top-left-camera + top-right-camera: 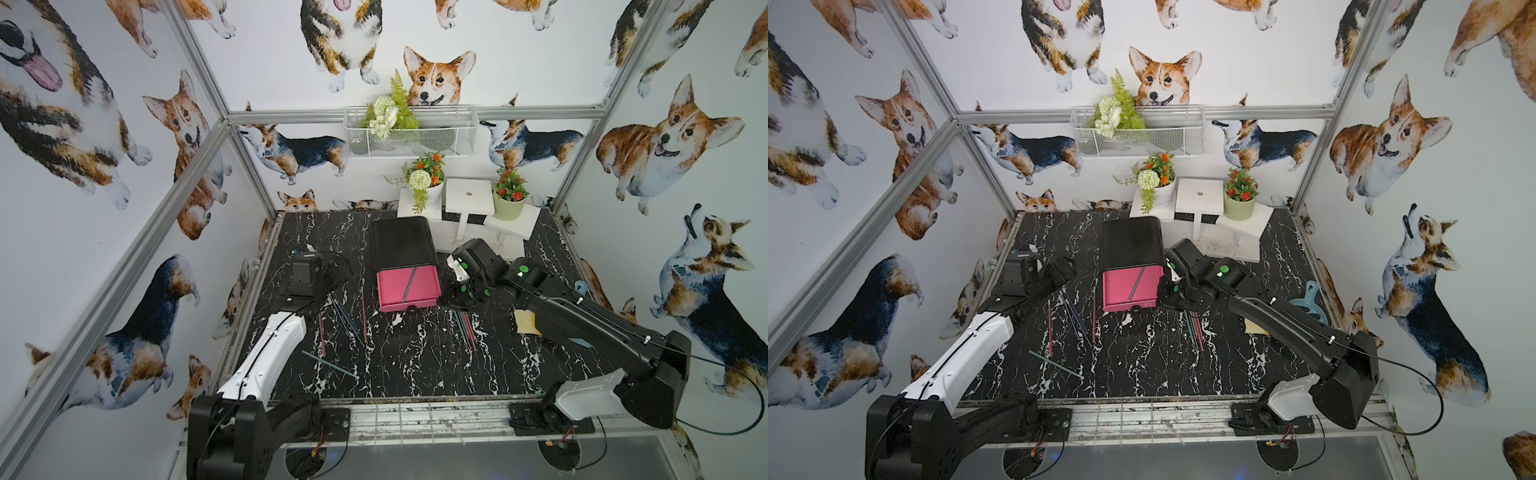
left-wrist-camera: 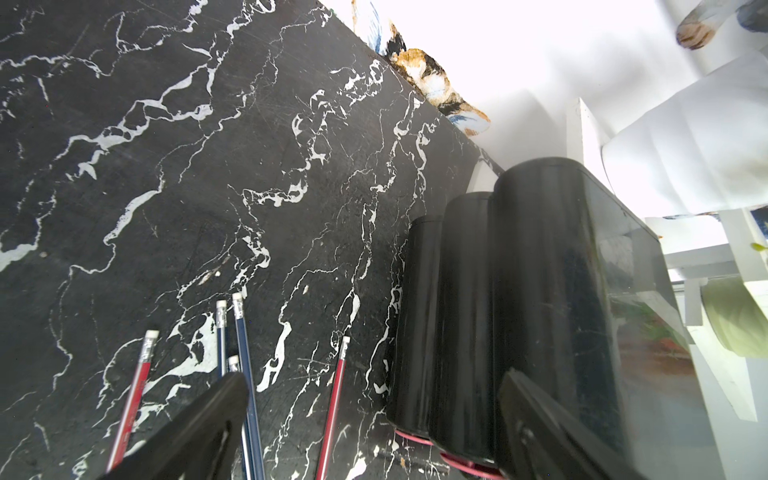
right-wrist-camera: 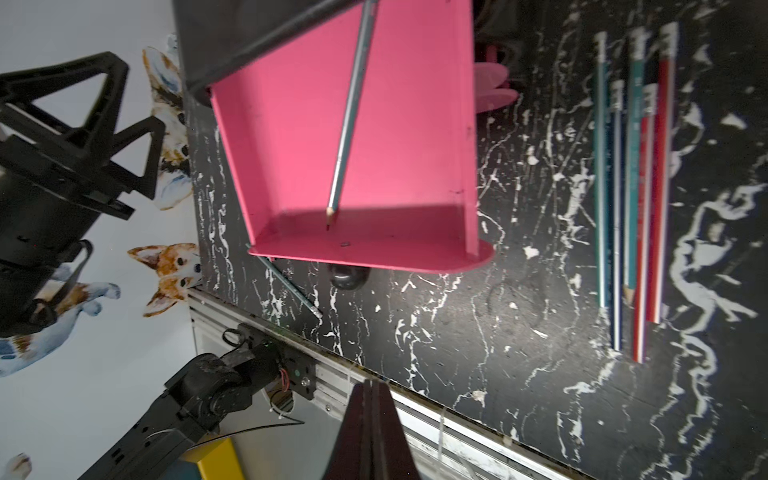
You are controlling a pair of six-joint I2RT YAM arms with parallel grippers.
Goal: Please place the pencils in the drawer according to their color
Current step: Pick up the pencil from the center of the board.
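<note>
- The left claw (image 2: 374, 380) is released. Its fingers (image 2: 216, 407) are spread wide with nothing between them, low over the marble table (image 2: 166, 166).
- Just beneath it lie the left pencils (image 2: 245, 353): a few dark blue ones flanked by two red ones. One blue shaft runs under a finger, and the eraser ends point away from the claw.
- A stray green pencil (image 1: 330, 365) lies alone and crosswise, well apart from the claw, toward that arm's base.
- The pink drawer (image 1: 409, 291) stands pulled out of the black cabinet (image 1: 403, 245), between the two claws. One greenish pencil (image 3: 353, 108) lies diagonally inside it, with its tip near the front wall.
- The right claw (image 3: 370, 390) is clenched with nothing visible in it, just beside the drawer's side.
- The right cluster (image 3: 631, 187) lies near this claw, on the side away from the drawer. Its green, blue and red shafts are parallel and touching.
- Handling, as a judgement: each pencil is light and stiff, and it probably rolls at a nudge.
- Lying flat on the hard slab, a pencil leaves little room beneath, so the fingertips must come right down to the surface.
- Mid-shaft, pinched across the length, looks like the best hold, since the pencil should then hang level.
- Touching neighbours may come up together, and the sharpened points are brittle.
- Look: the pencils are slim straight sticks, each with a silver ferrule, a white eraser and a bare wood tip.
</note>
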